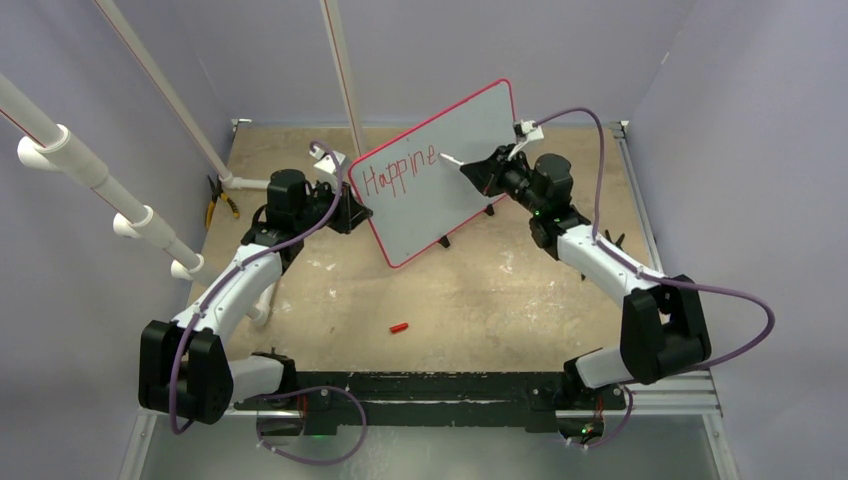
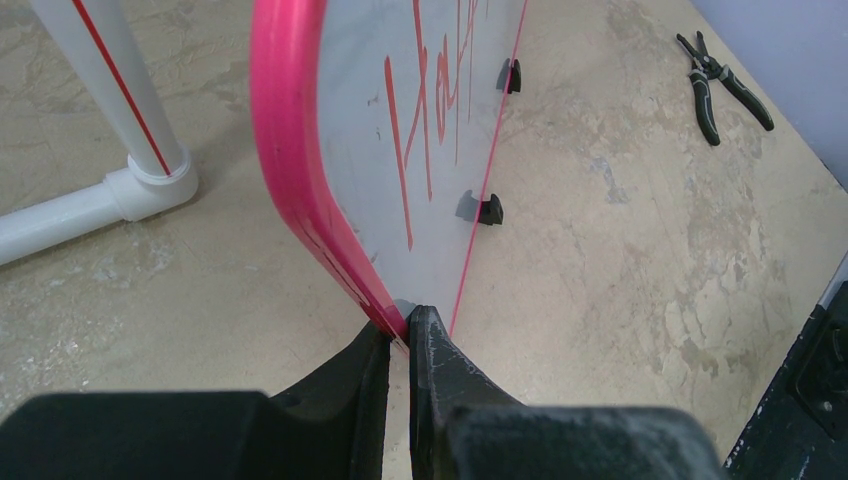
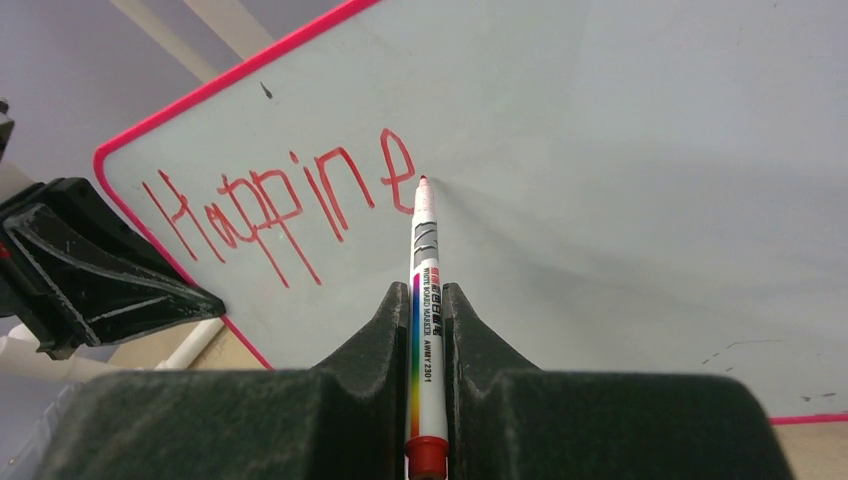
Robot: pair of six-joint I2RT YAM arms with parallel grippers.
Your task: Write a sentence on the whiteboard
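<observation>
In the upper middle of the overhead view, the whiteboard (image 1: 480,140) has its long axis running from lower left up to upper right, its written face turned toward the lower right of the frame. The sentence (image 1: 398,173) so far reads "Happine", its red letters climbing along that same slant from the board's left end.

My right gripper (image 3: 427,300) is clamped on a marker (image 3: 424,235). In the right wrist view the marker's barrel points straight up the frame, with its red tip touching the board just to the right of the last "e". In the overhead view it points to the upper left.

My left gripper (image 2: 400,325) pinches the board's red rim partway along the short left edge, low in the centre of the left wrist view. Its dark finger also shows at the left edge of the right wrist view, close to the lettering.

Two black feet (image 2: 488,210) stand on the tan table (image 2: 620,250). A white pipe (image 2: 120,90) rises at the upper left of the left wrist view, beside the board. Pliers (image 2: 720,85) lie at the upper right. A small red cap (image 1: 399,327) lies on the table below the board.
</observation>
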